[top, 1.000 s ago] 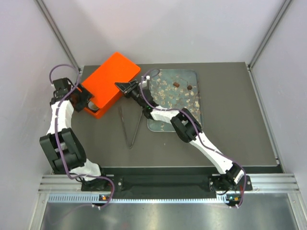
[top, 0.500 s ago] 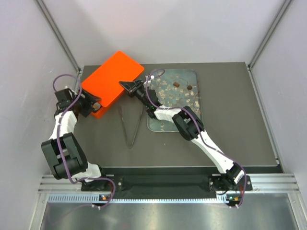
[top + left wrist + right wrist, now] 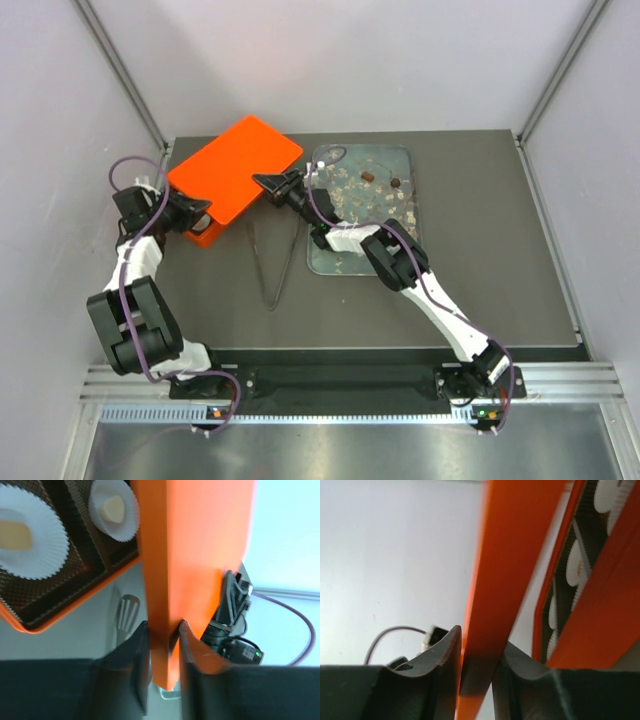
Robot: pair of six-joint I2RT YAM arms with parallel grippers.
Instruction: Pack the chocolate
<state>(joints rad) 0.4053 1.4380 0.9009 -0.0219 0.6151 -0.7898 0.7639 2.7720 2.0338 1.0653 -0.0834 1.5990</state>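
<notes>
Orange fills the ten o'clock corner of the table [image 3: 480, 240] in the overhead view. A flat lid [image 3: 235, 165] is tilted over a matching box [image 3: 203, 234], whose corner shows beneath it. The left gripper [image 3: 193, 213] pinches the lid's edge at its seven o'clock, and the right gripper [image 3: 270, 184] pinches the edge at four o'clock. A glassy tray [image 3: 345, 260] with a blossom print lies at three o'clock from the lid. Two dark brown chocolates [image 3: 368, 177] rest near its far edge, at its twelve and one o'clock. Metal tongs [image 3: 272, 265] lie on the table at six o'clock from the lid.

From the left wrist, the two fingers [image 3: 125, 670] are closed to a narrow gap, one on each face of the lid's rim. At ten and eleven o'clock the open box shows white paper cups [image 3: 30, 555], each with a cream chocolate inside. The right arm [image 3: 230, 610] shows at four o'clock.

From the right wrist, those jaws likewise clamp the lid's thin edge between them. More paper cups sit in the box at two o'clock, their contents too blurred to tell.
</notes>
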